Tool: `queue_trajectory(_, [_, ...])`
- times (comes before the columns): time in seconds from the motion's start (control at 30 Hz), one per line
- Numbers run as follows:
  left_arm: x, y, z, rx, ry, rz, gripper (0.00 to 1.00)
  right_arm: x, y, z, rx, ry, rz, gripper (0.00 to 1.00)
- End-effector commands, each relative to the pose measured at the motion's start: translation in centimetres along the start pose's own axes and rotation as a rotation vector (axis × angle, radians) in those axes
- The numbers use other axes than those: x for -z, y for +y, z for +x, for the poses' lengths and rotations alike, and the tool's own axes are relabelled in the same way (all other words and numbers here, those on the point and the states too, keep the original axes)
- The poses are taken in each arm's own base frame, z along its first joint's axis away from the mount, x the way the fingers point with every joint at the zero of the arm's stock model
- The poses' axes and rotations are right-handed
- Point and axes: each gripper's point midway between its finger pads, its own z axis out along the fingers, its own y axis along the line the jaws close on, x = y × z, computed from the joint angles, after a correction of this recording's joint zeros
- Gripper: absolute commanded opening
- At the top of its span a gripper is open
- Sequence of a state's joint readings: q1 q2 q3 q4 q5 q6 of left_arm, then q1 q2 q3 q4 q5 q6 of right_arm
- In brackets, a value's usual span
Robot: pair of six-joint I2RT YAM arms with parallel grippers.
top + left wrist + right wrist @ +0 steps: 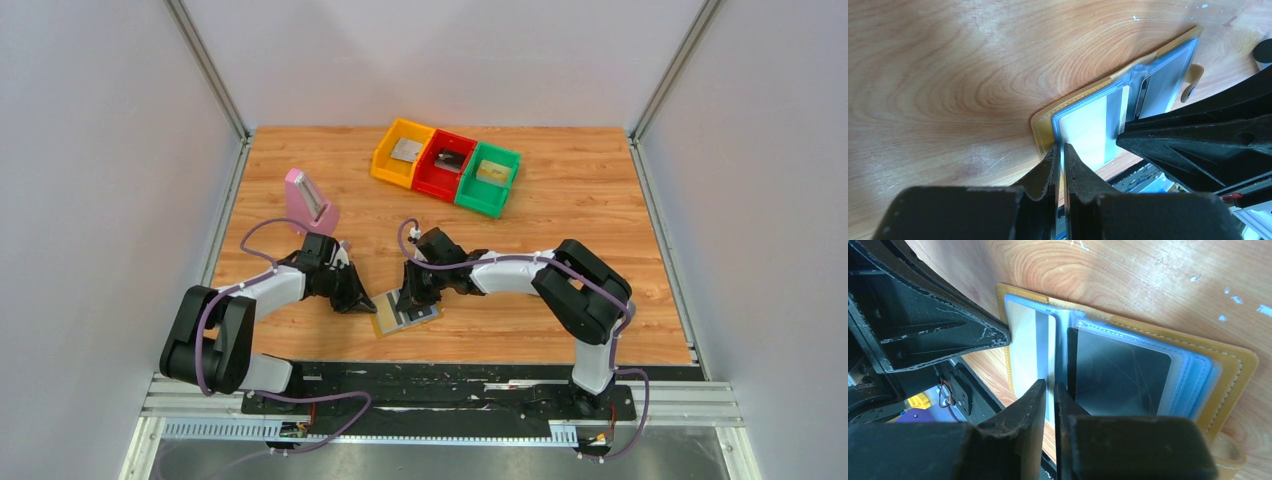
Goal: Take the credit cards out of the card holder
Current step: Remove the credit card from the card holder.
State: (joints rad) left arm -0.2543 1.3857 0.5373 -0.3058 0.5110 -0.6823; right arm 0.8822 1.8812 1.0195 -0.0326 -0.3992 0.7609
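Card holder (405, 312) lies open on the wooden desk (560, 230) at the lower centre of the top view, just ahead of the arm bases. Its mustard-tan cover is down and its light blue sleeves face up. The left fingers (1052, 165) reach it from its left side and the right fingers (1035, 400) from its upper edge, their tips close together over it.

In the left wrist view, the left fingers stand almost together at the bottom centre. A thin blue edge at the near corner of the card holder is pinched between them. One right finger fills the right of that frame, its tip on a sleeve.

In the right wrist view, the right fingers leave only a thin slit at the bottom centre. A pale edge standing up at the fold runs between them. It is the end of a card, sticking out of its pocket. Left of the slit, the rest of that card, silver-grey with a darker stripe, lies in its pocket. To the right, a dark grey card (1118, 375) sits under clear plastic; its faint print is too blurred to read. The tan tab (1230, 457) shows at the lower right corner.

At the upper centre of the top view, a yellow bin (381, 160), a red bin (428, 175) and a green bin (480, 198) stand touching in a row. Each holds a flat piece. A pink block (300, 205) stands at centre left, near the left arm.
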Motion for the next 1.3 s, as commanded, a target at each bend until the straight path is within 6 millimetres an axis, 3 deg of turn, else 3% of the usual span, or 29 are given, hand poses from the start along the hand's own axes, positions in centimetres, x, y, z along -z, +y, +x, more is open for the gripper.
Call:
queue_trajectory(0.0, [-0.2, 0.4, -0.4, -0.020, -0.020, -0.008, 0.13, -0.2, 0.8, -0.3, 0.019, -0.005, -0.054, 0.10])
queue_trajectory(0.1, [-0.2, 0.5, -0.3, -0.018, -0.021, -0.010, 0.13, 0.1, 0.8, -0.3, 0.013, -0.018, -0.076, 0.00])
queue_trajectory(0.67, [-0.4, 0.8, -0.5, -0.017, -0.012, -0.035, 0.12, 2.9, 0.9, -0.7, -0.006, -0.058, -0.152, 0.00])
queue_trajectory(1.0, [-0.4, 0.9, -0.8, -0.026, -0.012, -0.051, 0.12, 5.2, -0.6, -1.5, -0.035, -0.101, -0.145, 0.00])
queue_trajectory(1.27, [0.2, -0.4, -1.2, -0.038, -0.022, -0.011, 0.13, 6.7, -0.4, -1.7, -0.009, -0.118, -0.152, 0.00])
